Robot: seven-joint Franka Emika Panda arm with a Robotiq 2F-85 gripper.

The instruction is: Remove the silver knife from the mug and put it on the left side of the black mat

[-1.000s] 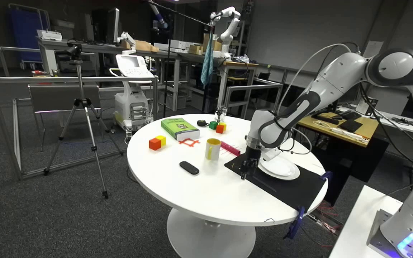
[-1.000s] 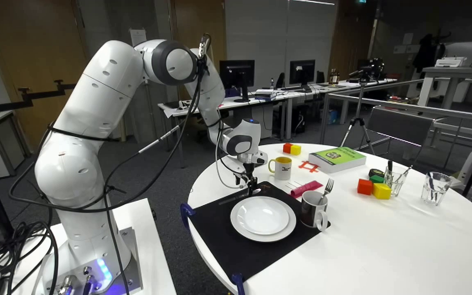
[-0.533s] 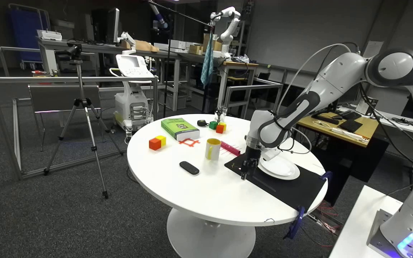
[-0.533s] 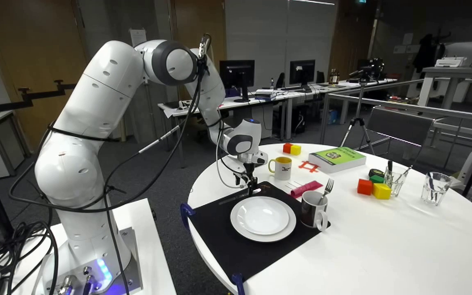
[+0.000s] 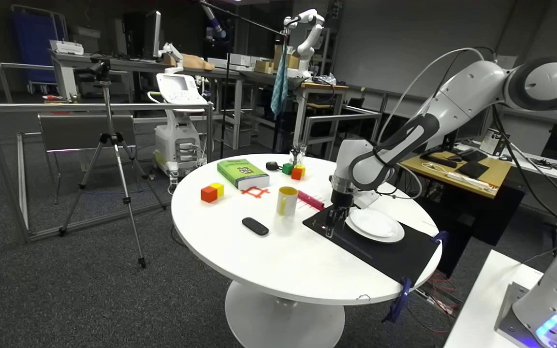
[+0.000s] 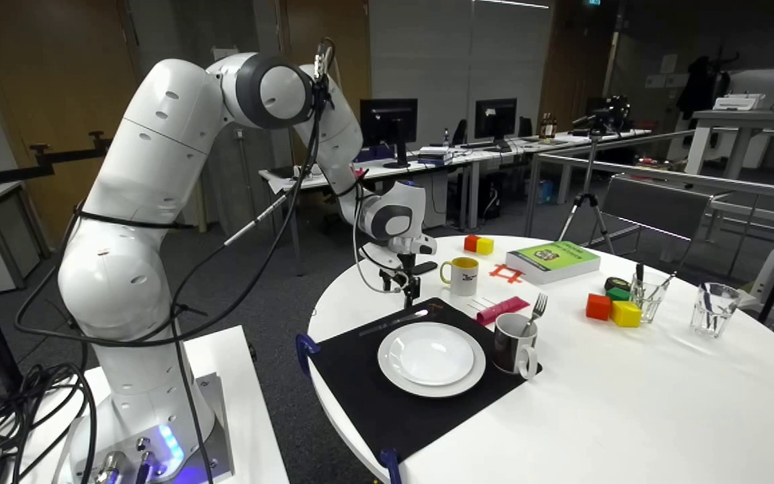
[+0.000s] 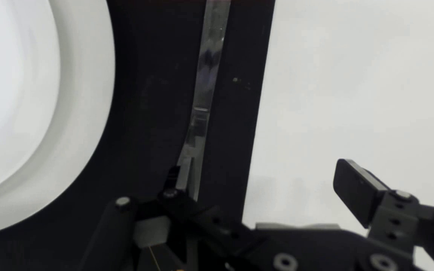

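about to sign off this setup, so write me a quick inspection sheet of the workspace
Surface: white round table; black mat with blue clamps near its corners.
Dark mug: upright at a corner of the mat, a fork leaning in it.
Silver knife: lies on the mat between the stacked white plates and the mat's edge, outside the mug.
Clutter: green book, yellow-lined cup, coloured blocks, pink roll, dark oblong object, drinking glasses.
Gripper: open, nothing seen held; whether it touches the knife cannot be told.
Cables: black cables loop along the robot arm.
Surroundings: tripod, chair, monitors, second robot arm.
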